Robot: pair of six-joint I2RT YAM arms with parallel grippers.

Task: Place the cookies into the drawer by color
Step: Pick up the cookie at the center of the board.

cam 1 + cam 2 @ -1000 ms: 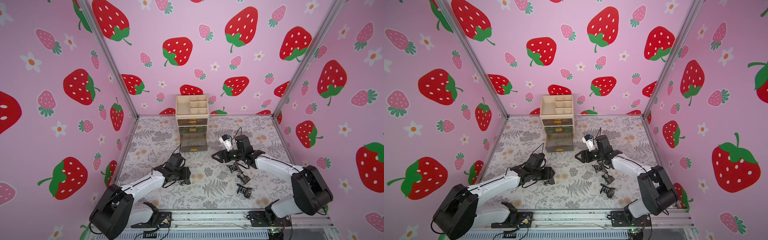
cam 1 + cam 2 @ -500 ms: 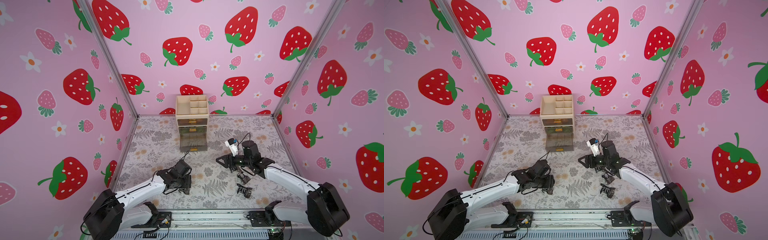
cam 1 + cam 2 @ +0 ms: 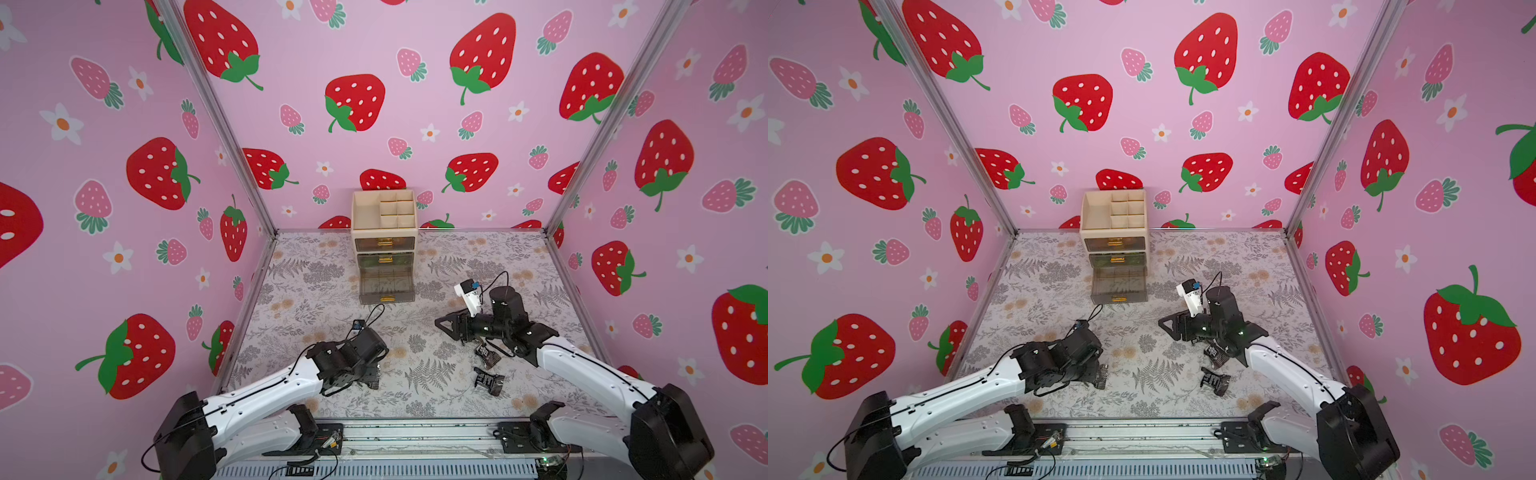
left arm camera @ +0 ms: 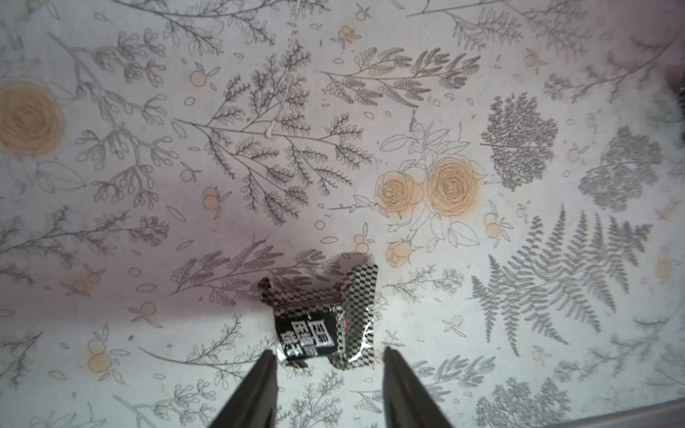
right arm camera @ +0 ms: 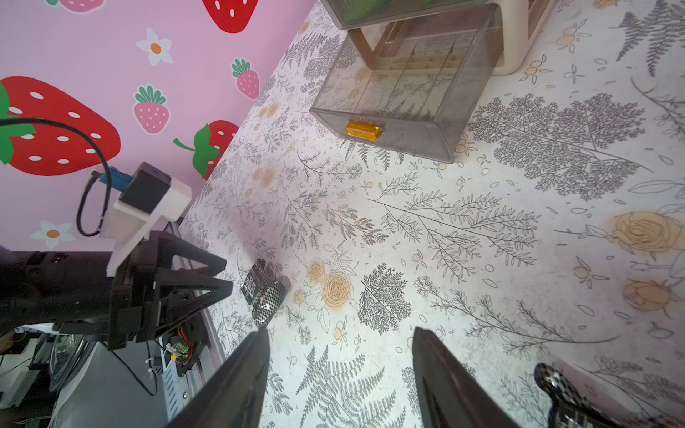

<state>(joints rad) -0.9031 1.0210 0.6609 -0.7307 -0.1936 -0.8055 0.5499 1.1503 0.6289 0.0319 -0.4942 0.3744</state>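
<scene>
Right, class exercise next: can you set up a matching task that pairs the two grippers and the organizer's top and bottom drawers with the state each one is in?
Things:
1. bottom drawer
2. top drawer
3. left gripper
4. right gripper

States:
A. jaws apart, nothing between them
B. pulled out
C. pushed in
D. jaws pointing down at a black cookie

Pairs: 1-B, 2-C, 3-D, 4-A

Four black cookies (image 3: pixel 375 376) (image 3: pixel 488 358) (image 3: pixel 490 381), one beige organizer (image 3: pixel 360 211) with three drawers (image 3: pixel 386 286), two robot arms (image 3: pixel 266 395) (image 3: pixel 582 370).
</scene>
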